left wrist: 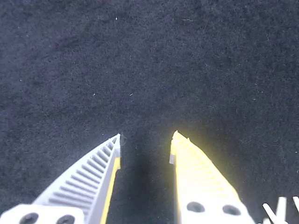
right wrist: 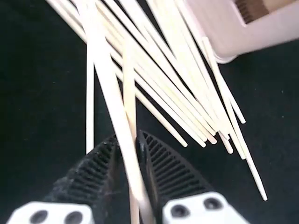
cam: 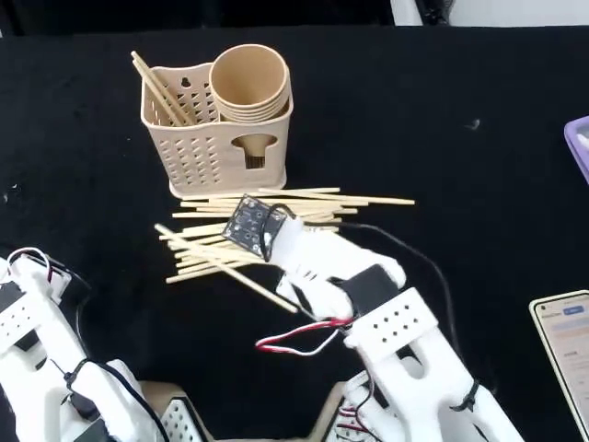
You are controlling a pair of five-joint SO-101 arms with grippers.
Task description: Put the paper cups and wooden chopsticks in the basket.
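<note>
A beige perforated basket (cam: 213, 147) stands at the back of the black table, holding stacked paper cups (cam: 249, 81) and a few chopsticks (cam: 164, 90). Several wooden chopsticks (cam: 267, 221) lie in a loose pile just in front of it. My right gripper (right wrist: 127, 144) is over that pile, shut on one chopstick (right wrist: 112, 98) that runs between its fingers; the basket's corner (right wrist: 243, 28) shows beyond. The right arm (cam: 313, 267) reaches in from the front. My left gripper (left wrist: 145, 140) hangs open over bare black cloth, and its arm (cam: 37, 350) sits at the front left.
A phone (cam: 563, 341) lies at the right edge of the table. A purple object (cam: 580, 143) pokes in at the far right. Red and white wires (cam: 294, 339) loop beside the right arm.
</note>
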